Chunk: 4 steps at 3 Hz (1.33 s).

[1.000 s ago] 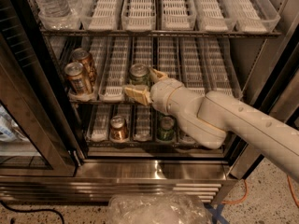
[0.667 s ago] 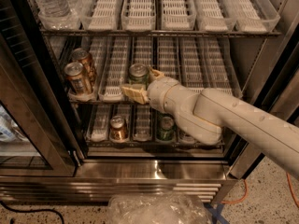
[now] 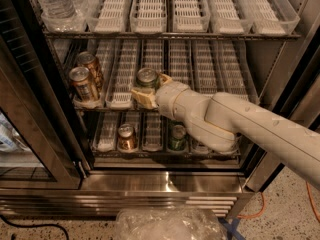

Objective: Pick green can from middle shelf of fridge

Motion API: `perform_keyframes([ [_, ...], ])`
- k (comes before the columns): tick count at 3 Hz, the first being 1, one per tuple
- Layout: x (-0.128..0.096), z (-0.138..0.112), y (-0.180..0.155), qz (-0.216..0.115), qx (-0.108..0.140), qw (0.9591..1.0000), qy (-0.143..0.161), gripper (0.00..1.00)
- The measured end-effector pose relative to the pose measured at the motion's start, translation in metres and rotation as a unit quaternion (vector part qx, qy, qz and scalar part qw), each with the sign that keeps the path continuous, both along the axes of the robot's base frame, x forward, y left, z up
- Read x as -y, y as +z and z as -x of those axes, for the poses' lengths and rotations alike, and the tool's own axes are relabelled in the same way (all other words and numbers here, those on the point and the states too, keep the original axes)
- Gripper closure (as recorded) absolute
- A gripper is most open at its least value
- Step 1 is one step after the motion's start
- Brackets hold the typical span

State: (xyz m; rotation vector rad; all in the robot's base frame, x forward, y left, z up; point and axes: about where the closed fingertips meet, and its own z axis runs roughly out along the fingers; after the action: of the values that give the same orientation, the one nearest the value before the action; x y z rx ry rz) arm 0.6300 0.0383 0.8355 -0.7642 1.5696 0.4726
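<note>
The grasp step is in hand: at the centre of the frame the gripper [image 3: 149,89] sits right against the green can [image 3: 147,77], which stands at the front of the middle shelf [image 3: 182,64] of the fridge [image 3: 160,182]. Whether it has closed on the can I cannot tell. The next move likely calls for a sure hold, then a straight pull outward.

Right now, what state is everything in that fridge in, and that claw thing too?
Door: open.
Green can: upright on middle shelf.
Gripper: at the green can, inside the fridge.
Brown cans: upright, left of it.
Lower cans: upright.
Bottles: standing, top shelf.
</note>
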Motion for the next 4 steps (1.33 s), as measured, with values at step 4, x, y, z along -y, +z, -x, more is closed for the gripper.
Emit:
perform_keyframes([
  [4,-0.002,0.013,0.021,-0.004,0.01,0.9996,0.026,1.0],
])
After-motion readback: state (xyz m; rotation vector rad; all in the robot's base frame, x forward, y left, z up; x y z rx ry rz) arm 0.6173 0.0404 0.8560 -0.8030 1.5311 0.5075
